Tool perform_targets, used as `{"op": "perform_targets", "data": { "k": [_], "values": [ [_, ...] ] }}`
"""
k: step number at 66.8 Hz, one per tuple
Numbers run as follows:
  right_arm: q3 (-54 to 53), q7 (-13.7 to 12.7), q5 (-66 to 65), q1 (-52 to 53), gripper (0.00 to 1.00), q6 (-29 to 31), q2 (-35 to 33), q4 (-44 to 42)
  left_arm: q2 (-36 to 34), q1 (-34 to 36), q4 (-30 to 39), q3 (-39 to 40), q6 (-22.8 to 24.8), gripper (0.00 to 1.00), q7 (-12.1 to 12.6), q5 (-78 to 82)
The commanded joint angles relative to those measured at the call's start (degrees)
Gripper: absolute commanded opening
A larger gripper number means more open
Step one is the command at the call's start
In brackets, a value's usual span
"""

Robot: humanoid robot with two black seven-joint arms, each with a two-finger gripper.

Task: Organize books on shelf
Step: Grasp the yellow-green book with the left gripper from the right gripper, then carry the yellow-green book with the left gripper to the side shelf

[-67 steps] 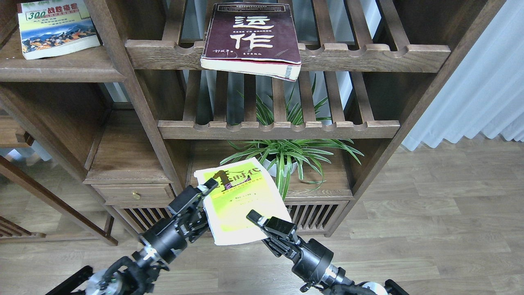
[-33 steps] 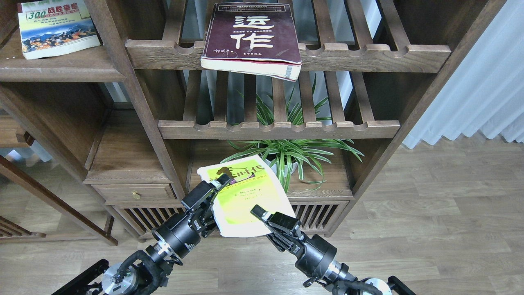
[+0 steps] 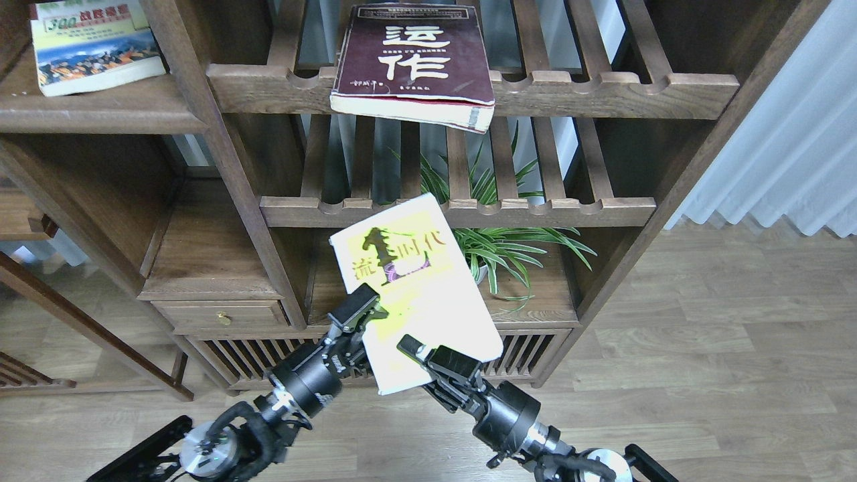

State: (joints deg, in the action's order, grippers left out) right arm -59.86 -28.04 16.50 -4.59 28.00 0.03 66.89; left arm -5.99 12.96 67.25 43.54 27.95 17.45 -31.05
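I hold the yellow-green book (image 3: pixel 415 288) tilted up, cover facing me, in front of the lower slatted rack. My left gripper (image 3: pixel 365 311) is shut on its left edge. My right gripper (image 3: pixel 410 348) is shut on its lower edge, one finger lying on the cover. The thick maroon book (image 3: pixel 415 60) lies flat on the upper slatted rack and overhangs its front rail. The smaller green "300" book (image 3: pixel 94 47) lies on the solid dark shelf (image 3: pixel 100 110) at the upper left.
A potted spider plant (image 3: pixel 509 248) stands on the low board behind the held book. Two slatted racks (image 3: pixel 535 211) span the middle bay. A small drawer (image 3: pixel 221 314) sits at the lower left. A white curtain (image 3: pixel 790 134) hangs on the right.
Both grippers have lifted the yellow-green book upward and tilted it more upright; its top edge now reaches the lower rack's front rail. The other two books have not moved.
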Motion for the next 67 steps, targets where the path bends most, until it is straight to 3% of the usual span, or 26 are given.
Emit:
{"op": "perform_targets", "data": {
  "k": [1,23,27,31,48,67],
  "values": [
    [-0.3,0.0,0.2,0.3,0.99,0.0,0.0,-0.3,-1.7,-0.1,0.4,0.5,0.0,0.0,0.1,0.0],
    [-0.4,0.0,0.3,1.6,1.0,0.0,0.0,-5.5,-14.0,-0.6,3.3,1.3,0.0,0.0,3.0,0.1],
    [-0.4,0.0,0.3,2.0,1.0,0.0,0.0,-6.5,-17.7,-0.6,3.9,1.3,0.0,0.0,3.9,0.1],
    [-0.1,0.0,0.3,2.4,1.0,0.0,0.0,-8.1,-25.7,-0.6,5.7,1.4,0.0,0.01,5.8,0.1],
    [0.4,0.0,0.1,3.5,1.0,0.0,0.0,-10.6,-42.7,-0.7,11.2,1.4,0.0,0.02,10.5,1.2],
    [0.4,0.0,0.1,4.6,1.0,0.0,0.0,-12.8,-63.1,-0.7,16.4,6.0,0.0,0.03,10.6,1.3]
  ]
}}
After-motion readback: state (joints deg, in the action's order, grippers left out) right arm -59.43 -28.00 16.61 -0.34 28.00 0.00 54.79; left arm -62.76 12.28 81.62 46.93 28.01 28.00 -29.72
